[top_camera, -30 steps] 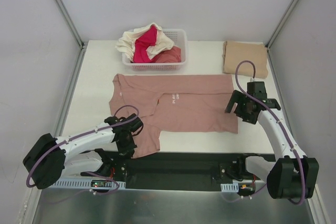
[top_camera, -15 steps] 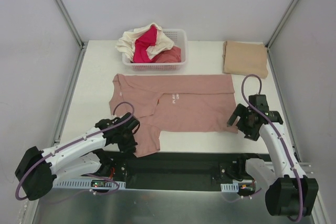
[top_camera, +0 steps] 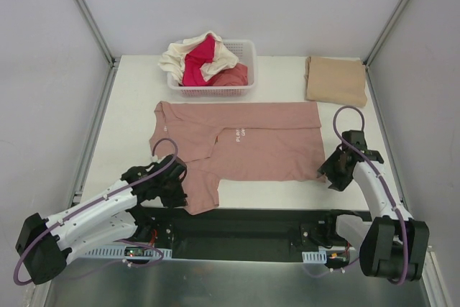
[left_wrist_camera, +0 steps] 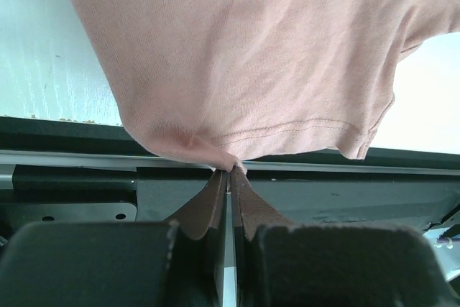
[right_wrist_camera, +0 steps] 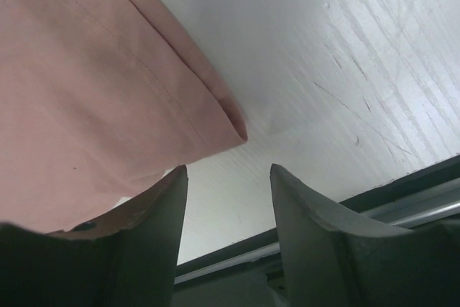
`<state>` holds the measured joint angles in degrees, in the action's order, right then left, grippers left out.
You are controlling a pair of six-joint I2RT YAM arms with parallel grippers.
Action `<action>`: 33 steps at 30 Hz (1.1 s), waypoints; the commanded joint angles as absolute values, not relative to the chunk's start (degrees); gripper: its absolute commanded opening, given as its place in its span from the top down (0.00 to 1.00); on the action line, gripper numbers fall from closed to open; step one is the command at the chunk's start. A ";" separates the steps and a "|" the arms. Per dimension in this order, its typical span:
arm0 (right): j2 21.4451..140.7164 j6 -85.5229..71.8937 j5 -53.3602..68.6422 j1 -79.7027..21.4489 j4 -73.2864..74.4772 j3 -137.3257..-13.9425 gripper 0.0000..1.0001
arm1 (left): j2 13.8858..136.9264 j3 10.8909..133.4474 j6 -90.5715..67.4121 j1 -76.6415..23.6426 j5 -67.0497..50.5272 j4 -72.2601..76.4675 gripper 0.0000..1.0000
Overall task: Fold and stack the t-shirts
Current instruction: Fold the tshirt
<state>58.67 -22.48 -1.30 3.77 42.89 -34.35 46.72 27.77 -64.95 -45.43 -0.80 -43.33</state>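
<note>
Two grips on one garment: left jaws pinched shut on a tuck of the dusty-pink t-shirt (left_wrist_camera: pixel 237 55) at its near sleeve hem, right jaws partway apart, clamping nothing, framing the bottom-hem corner flat on the table (right_wrist_camera: pixel 345 55). Spread print-up across the table's middle, almost touching the folded tan t-shirt (top_camera: pixel 336 80) at far right. Probably light, limp and quick to sag, so best taken at stitched hems and corners, lifting both ends together.
</note>
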 commanded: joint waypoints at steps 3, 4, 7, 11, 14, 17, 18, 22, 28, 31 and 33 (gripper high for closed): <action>61.43 -23.64 -0.53 4.22 37.63 -33.06 0.50 | 44.39 28.83 -64.69 -45.97 2.11 -46.23 1.00; 61.78 -23.82 -0.53 4.22 36.92 -32.87 0.51 | 44.12 29.00 -64.60 -45.88 2.20 -46.40 1.00; 63.80 -23.82 1.76 4.22 33.32 -32.17 0.59 | 43.86 29.70 -63.90 -45.88 2.46 -47.10 1.00; 65.65 -23.47 2.11 4.22 32.87 -32.08 0.63 | 43.16 30.58 -64.16 -45.97 3.43 -48.60 1.00; 65.83 -23.03 0.80 4.22 33.48 -31.47 0.72 | 42.19 31.02 -64.68 -45.97 4.74 -50.26 1.00; 65.57 -22.24 0.35 4.22 34.10 -31.20 0.97 | 40.87 31.55 -65.82 -45.88 7.20 -53.42 1.00; 65.57 -21.98 -1.65 4.22 34.54 -31.29 0.99 | 40.35 31.81 -66.27 -45.88 7.90 -54.66 1.00; 63.90 -20.48 -7.55 4.66 38.92 -32.69 0.99 | 38.94 33.57 -67.85 -45.88 11.06 -59.14 1.00; 60.65 -17.75 -11.34 5.54 42.80 -34.01 0.99 | 37.27 34.01 -69.17 -45.88 11.95 -61.70 1.00; 61.34 -16.18 -10.64 5.54 42.80 -34.63 0.99 | 36.83 34.36 -69.08 -45.79 11.34 -61.70 1.00; 62.57 -15.39 -8.28 5.54 42.37 -35.07 0.99 | 36.83 34.80 -68.65 -45.88 10.81 -61.09 1.00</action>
<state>61.71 -18.22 -8.29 5.10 40.42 -32.29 37.28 32.36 -68.16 -45.43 9.72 -59.29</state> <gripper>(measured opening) 0.012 0.008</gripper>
